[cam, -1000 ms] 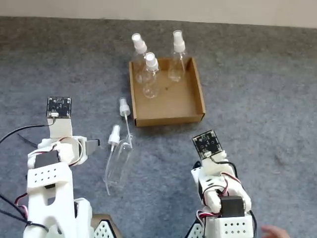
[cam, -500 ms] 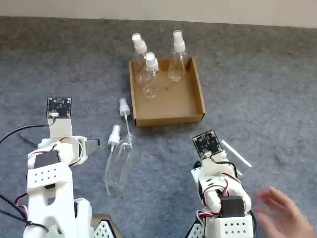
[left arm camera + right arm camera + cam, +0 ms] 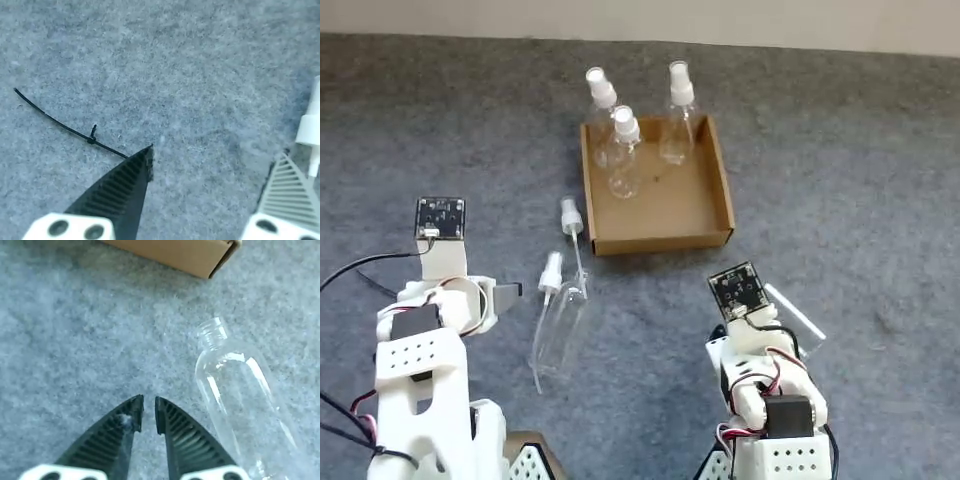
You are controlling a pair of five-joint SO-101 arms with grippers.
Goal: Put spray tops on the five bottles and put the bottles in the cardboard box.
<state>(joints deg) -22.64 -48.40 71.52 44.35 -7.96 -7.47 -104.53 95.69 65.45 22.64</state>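
At the lower right of the high view, the right gripper [image 3: 148, 407] has its fingers [image 3: 120, 435] pressed nearly together on nothing. An uncapped clear bottle [image 3: 239, 390] lies on the grey carpet [image 3: 75, 330] just beside them, untouched. At lower left, the left gripper [image 3: 216, 152] is spread wide, with a spray top [image 3: 310, 127] near one fingertip. Another bare bottle [image 3: 560, 322] lies lower centre. Farther up, three capped bottles [image 3: 678, 120] stand in the cardboard box [image 3: 720, 180].

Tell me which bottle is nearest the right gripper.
The topless bottle lying beside the right gripper; the others are at the cardboard box or left of it.
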